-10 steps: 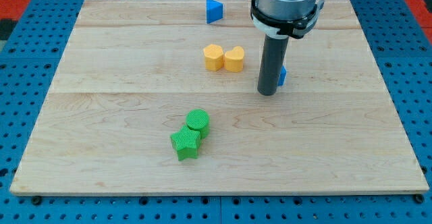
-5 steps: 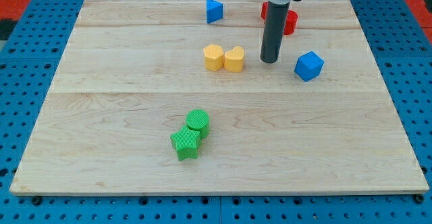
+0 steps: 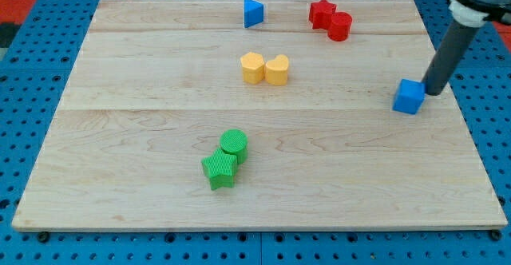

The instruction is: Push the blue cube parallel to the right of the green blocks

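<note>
The step in hand is positioning for the push. My tip [image 3: 435, 92] stands at the view's right edge of the worktop [image 3: 120, 137], just beside the blue cube [image 3: 409, 96], at the cube's upper right corner. Whether tip and cube touch cannot be told.

The arm carries no fingers, only a straight dark rod, so there is nothing to spread or press together; nothing is pinched.

The blue cube sits near the view's right edge, about mid-height of the worktop, well apart from the green blocks. The green cylinder [image 3: 235, 144] and the green star [image 3: 219, 169] touch each other in the lower middle of the worktop, the star below and to the left of the cylinder.

Judgement: the cube lies higher in the view than the green pair. The next move calls for a push toward the view's bottom and somewhat left, which the tip's place at the cube's upper right appears to suit.

The cube is a small, bright blue block, lighter on its top face, its edges turned slightly askew to the worktop's edges.
</note>
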`<state>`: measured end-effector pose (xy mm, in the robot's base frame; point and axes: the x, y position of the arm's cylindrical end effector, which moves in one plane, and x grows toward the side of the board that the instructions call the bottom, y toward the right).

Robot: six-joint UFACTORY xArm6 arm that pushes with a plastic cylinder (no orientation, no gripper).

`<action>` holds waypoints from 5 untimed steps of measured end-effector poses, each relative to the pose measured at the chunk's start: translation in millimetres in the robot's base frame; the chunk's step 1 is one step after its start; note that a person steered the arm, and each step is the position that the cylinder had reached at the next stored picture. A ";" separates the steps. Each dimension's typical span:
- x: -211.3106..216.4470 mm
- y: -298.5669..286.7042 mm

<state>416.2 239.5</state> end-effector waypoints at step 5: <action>37.9 -124.7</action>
<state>454.1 114.8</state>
